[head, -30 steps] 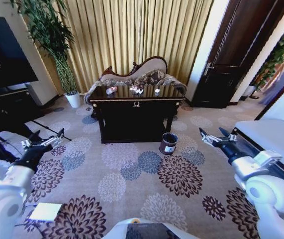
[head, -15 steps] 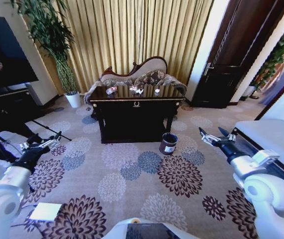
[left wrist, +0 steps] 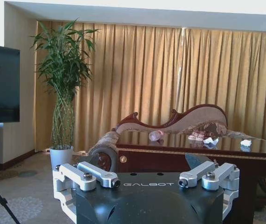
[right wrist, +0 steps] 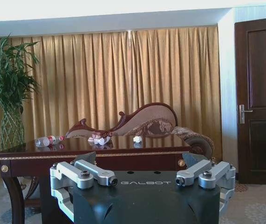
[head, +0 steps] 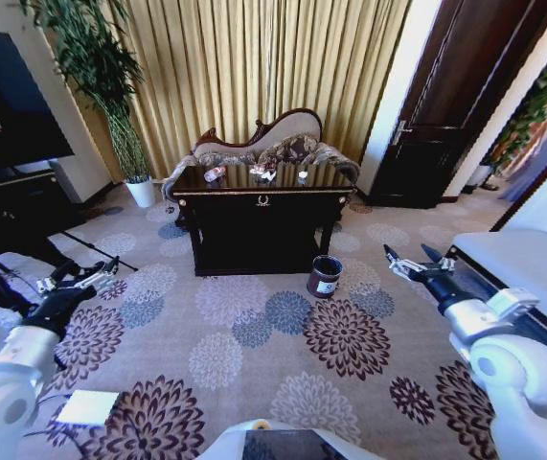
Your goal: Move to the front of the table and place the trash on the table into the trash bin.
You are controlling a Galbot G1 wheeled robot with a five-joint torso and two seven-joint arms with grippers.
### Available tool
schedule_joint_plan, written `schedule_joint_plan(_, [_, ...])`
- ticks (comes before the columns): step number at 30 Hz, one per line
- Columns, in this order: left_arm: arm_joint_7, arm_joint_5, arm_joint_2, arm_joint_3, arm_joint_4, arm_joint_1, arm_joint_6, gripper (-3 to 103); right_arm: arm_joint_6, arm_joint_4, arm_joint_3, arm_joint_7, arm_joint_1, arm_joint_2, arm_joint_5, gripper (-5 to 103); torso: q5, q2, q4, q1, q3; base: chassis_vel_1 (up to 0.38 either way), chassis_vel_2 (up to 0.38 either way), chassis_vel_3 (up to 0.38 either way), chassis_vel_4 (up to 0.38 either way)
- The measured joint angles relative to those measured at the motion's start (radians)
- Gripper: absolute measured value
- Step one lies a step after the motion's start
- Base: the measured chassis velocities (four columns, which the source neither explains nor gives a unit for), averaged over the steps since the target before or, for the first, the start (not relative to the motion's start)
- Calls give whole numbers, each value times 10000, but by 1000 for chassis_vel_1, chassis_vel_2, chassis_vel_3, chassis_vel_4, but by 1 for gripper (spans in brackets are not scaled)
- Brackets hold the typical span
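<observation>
A: Status? Anything changed?

B: Left end effector [head: 79, 278] dropped slightly; right end effector [head: 410, 264] steady. Both open, empty. Surface [head: 259, 195] well ahead, trash [head: 215, 173] on it, trash bin [head: 325, 275] beside its right leg. Approach unfinished.

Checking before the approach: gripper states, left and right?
Left gripper: open, empty, raised over the patterned carpet.
Right gripper: open, empty, raised at the robot's right, short of the large dark glossy wooden table.
</observation>
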Motion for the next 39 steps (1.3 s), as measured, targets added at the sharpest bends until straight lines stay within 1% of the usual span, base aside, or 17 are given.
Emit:
schedule_joint_plan(20, [7,23,-220,-112,-227,163,-2,100,-17,37,34,0,-64,74,-24,100,-1,0,0,0,0,0,0,0,0])
schedule_joint_plan(26, [-14,150,-345,-152,-296,273,7,100,-21,11,27,0,-89,124,-21,100,0,0,0,0,0,0,0,0,0])
schedule_joint_plan(32, [-180,282,-430,-171,-282,271,23,100,-127,-42,77,-78,-95,80,-128,100,-1,0,0,0,0,0,0,0,0])
schedule_joint_plan(39, [-178,286,-475,-185,-325,303,38,100,-270,-44,24,-273,-65,119,-273,100,-1,0,0,0,0,0,0,0,0])
